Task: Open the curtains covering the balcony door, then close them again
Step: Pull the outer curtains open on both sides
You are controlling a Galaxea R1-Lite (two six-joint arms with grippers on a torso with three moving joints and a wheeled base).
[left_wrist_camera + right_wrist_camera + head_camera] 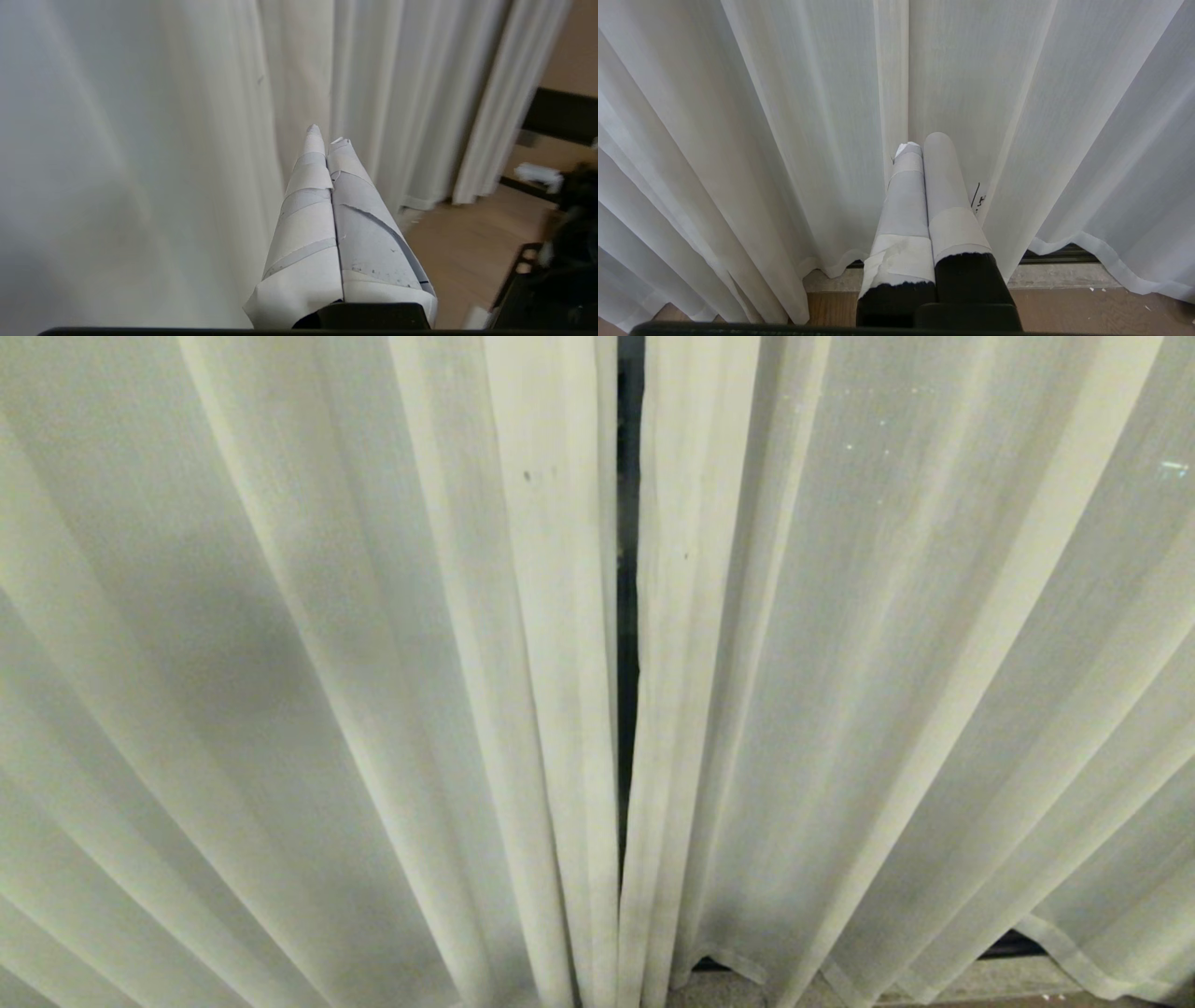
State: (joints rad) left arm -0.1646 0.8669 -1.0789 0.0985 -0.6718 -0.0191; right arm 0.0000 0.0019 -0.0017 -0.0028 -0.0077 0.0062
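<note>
Two cream pleated curtains fill the head view, a left panel [308, 691] and a right panel [887, 691], drawn almost together. Through the narrow slit between them shows a dark strip of the balcony door [629, 616]. Neither arm appears in the head view. In the left wrist view my left gripper [327, 135] is shut, its tape-wrapped fingers pressed together with nothing between them, pointing at the curtains [196, 140] close by. In the right wrist view my right gripper [922, 142] is shut and empty, low before the curtains [808, 116] near their hems.
A pale stone sill [1064, 275] and dark door track [1059, 255] run under the curtain hems, with wooden floor [1101, 308] in front. The left wrist view shows wooden floor [467, 242], dark furniture [560, 114] and part of the robot's black base [546, 289] off to one side.
</note>
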